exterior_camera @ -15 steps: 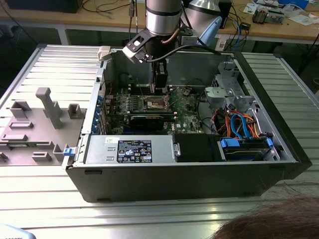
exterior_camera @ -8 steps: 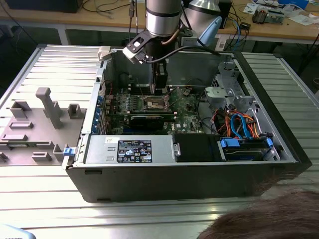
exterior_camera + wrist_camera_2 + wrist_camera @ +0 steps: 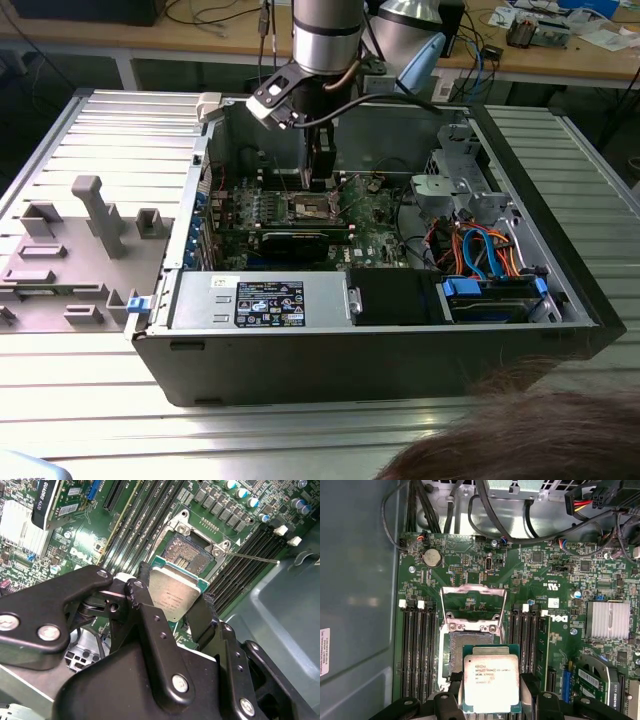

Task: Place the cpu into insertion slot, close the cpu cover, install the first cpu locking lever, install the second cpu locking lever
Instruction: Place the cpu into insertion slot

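My arm is reaching straight down from the upper middle of the exterior view into the open computer case. My gripper is pinching the cpu by 2 opposite edges, with the fingers narrowed onto it. The chip is hovering just above the insertion slot on the green board, not seated. The cpu cover is standing swung open beside the slot. The case is lying on a ribbed metal table. A person's hair is showing at the exterior view's lower right.
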`<action>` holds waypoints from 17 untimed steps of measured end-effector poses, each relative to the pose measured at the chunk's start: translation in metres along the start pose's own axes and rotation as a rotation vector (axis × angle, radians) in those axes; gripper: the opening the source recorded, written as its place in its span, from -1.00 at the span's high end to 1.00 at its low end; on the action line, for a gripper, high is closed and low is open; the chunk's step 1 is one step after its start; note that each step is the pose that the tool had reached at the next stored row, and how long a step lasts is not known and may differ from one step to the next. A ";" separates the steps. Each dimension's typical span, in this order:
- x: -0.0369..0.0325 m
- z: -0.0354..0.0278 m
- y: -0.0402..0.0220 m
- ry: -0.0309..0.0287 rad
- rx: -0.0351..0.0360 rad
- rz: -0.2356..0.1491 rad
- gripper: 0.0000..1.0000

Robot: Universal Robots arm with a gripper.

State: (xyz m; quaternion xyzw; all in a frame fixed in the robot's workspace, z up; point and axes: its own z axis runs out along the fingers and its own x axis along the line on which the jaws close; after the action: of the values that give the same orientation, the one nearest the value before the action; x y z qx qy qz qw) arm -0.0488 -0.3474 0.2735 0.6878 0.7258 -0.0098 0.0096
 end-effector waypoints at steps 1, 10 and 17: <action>0.0000 0.0002 0.0000 0.0000 0.0000 0.000 -0.08; 0.0001 0.0027 0.0000 0.0000 -0.0001 0.000 -0.08; 0.0001 0.0044 0.0000 0.0000 0.0000 0.000 -0.08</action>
State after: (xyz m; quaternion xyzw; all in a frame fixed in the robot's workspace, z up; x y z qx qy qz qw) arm -0.0488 -0.3474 0.2690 0.6878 0.7258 -0.0098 0.0095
